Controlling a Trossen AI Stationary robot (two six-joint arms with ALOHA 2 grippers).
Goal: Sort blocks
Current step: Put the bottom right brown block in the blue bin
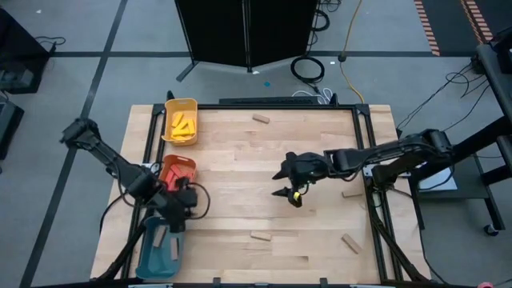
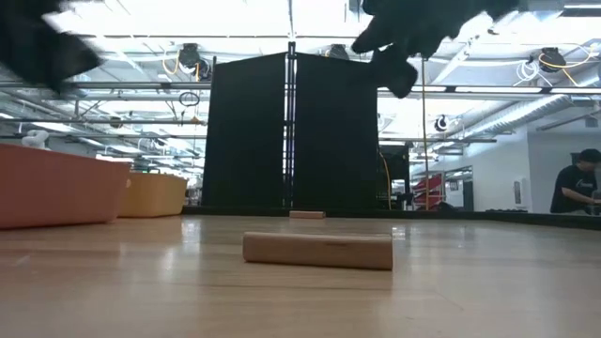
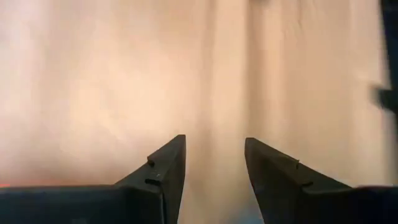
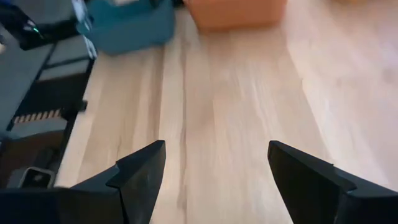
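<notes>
From above, the whole bench (image 1: 264, 176) is visible with three trays along its left edge: a yellow tray (image 1: 182, 122) holding yellow blocks (image 1: 183, 126), an orange tray (image 1: 178, 170) and a teal tray (image 1: 159, 249) holding tan blocks (image 1: 166, 244). Loose tan blocks lie well apart on the wood: one near the far edge (image 1: 261, 118), one near the front (image 1: 262, 236), one at the right edge (image 1: 352, 193) and one at the front right (image 1: 350, 243). The table-level view shows only the front block (image 2: 317, 250) close up, the far one (image 2: 306, 215) behind it, and a person (image 2: 576, 183) in the room beyond. The left hand (image 1: 178, 210) sits between the orange and teal trays; its wrist view shows the fingers (image 3: 163, 177) parted over bare wood with nothing between them. The right hand (image 1: 286, 182) hangs over the middle of the bench, and its wrist view shows the fingers (image 4: 140, 174) spread wide and empty.
</notes>
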